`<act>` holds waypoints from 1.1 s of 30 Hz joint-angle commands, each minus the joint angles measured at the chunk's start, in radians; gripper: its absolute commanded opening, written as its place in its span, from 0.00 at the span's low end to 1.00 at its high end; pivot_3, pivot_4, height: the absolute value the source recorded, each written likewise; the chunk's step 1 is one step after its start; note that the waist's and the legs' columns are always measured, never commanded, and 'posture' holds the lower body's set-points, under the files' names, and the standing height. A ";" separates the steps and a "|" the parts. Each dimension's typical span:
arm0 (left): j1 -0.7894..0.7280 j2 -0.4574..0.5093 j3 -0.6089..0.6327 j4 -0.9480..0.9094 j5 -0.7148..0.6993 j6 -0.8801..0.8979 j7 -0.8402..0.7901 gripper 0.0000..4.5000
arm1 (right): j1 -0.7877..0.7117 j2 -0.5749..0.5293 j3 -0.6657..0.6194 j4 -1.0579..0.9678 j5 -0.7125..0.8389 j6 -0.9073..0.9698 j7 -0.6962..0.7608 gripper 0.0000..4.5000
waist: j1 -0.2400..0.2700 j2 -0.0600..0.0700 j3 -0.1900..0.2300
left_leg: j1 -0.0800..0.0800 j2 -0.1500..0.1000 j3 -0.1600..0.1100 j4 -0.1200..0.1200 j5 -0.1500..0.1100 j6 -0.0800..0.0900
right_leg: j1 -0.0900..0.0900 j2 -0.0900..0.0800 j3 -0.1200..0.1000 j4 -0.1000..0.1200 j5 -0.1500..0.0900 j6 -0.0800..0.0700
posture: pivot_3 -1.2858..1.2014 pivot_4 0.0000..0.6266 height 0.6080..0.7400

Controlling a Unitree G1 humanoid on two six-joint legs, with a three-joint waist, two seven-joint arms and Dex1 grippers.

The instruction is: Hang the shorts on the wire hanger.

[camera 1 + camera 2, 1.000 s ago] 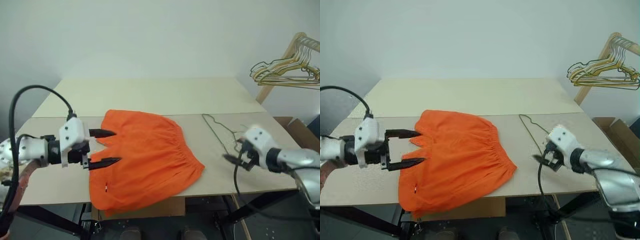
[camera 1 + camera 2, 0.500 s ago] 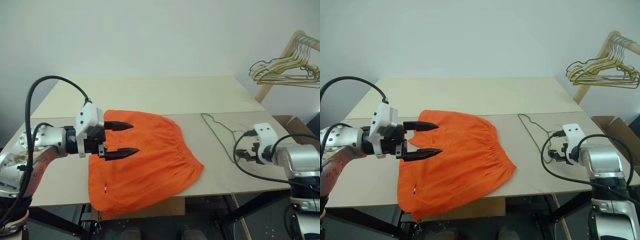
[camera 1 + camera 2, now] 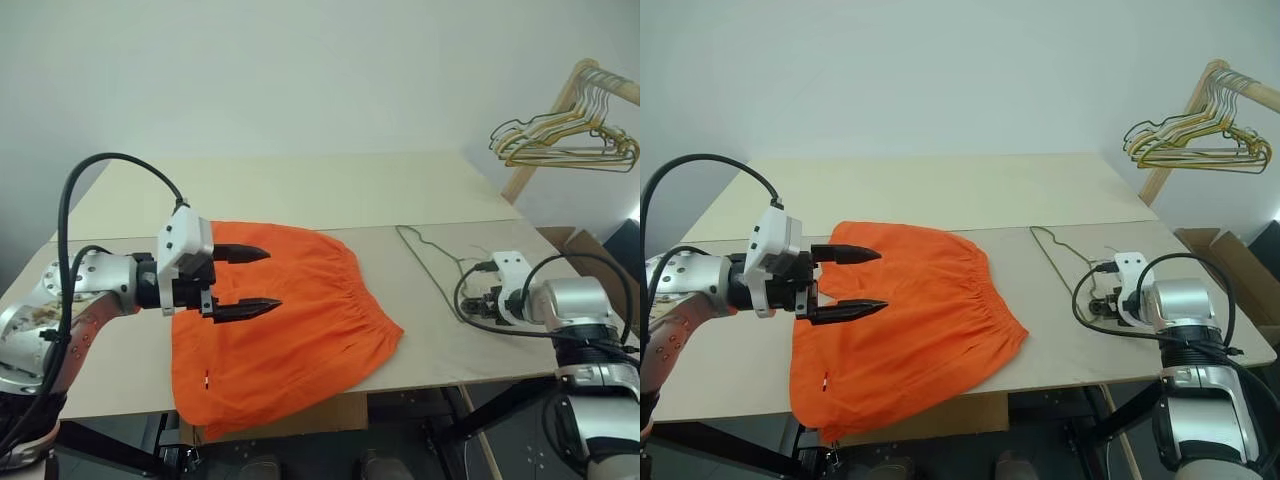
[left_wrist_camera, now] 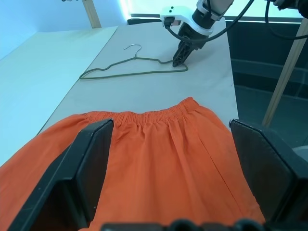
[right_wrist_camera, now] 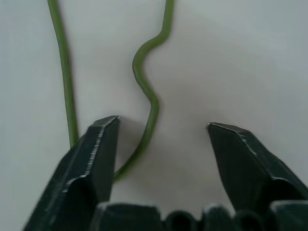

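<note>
The orange shorts (image 3: 300, 320) lie flat on the table, waistband toward the right. My left gripper (image 3: 272, 278) hovers open just above their left half, pointing right, with nothing between its fingers. The thin olive wire hanger (image 4: 130, 70) lies flat on the table to the right of the shorts. My right gripper (image 4: 179, 60) points down at the hanger's near corner. In the right wrist view its fingers (image 5: 98, 154) stand apart on the table, with a kinked stretch of the hanger wire (image 5: 150, 118) between them and not clamped.
A bunch of gold and dark wire hangers (image 3: 560, 140) hangs on a wooden rack beyond the table's far right corner. A cardboard box (image 3: 592, 250) sits on the floor at the right. The table's front edge (image 3: 450, 365) runs close to the right gripper.
The right gripper has sunk to the table, tipped downward over the hanger's corner, and its fingers have narrowed. The left gripper moved right over the shorts, then held still.
</note>
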 commanded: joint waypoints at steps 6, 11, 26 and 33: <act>0.018 0.010 0.017 -0.040 0.004 -0.012 0.002 0.93 | -0.009 0.009 -0.016 0.030 0.007 0.034 -0.001 0.08 | 0.000 0.000 0.000 | 0.000 0.000 -0.001 0.000 0.000 0.000 | 0.000 0.000 0.000 0.000 0.000 0.000 | 0.54 0.00 1.00; 0.017 0.010 0.013 -0.034 0.011 -0.022 -0.005 0.93 | -0.002 0.024 -0.058 0.008 0.024 0.076 -0.023 0.00 | 0.002 0.000 0.000 | 0.000 0.000 -0.001 0.000 0.000 0.000 | 0.000 0.000 0.000 0.000 0.000 0.000 | 0.54 0.00 1.00; -0.121 -0.031 -0.047 0.055 0.058 0.031 0.072 0.93 | 0.113 0.060 -0.110 -0.541 -0.009 -0.165 -0.117 0.00 | 0.003 0.003 0.002 | -0.004 0.000 -0.002 -0.001 0.000 0.000 | -0.003 0.000 -0.001 -0.001 0.000 0.001 | 0.53 0.00 1.00; -0.221 -0.063 -0.049 0.169 0.063 0.039 0.076 0.96 | 0.234 -0.086 0.069 -0.617 -0.227 -0.781 -0.079 0.00 | 0.002 0.003 0.002 | -0.005 -0.002 -0.002 -0.001 0.000 0.000 | -0.003 -0.001 -0.001 -0.003 0.000 0.003 | 0.53 0.00 1.00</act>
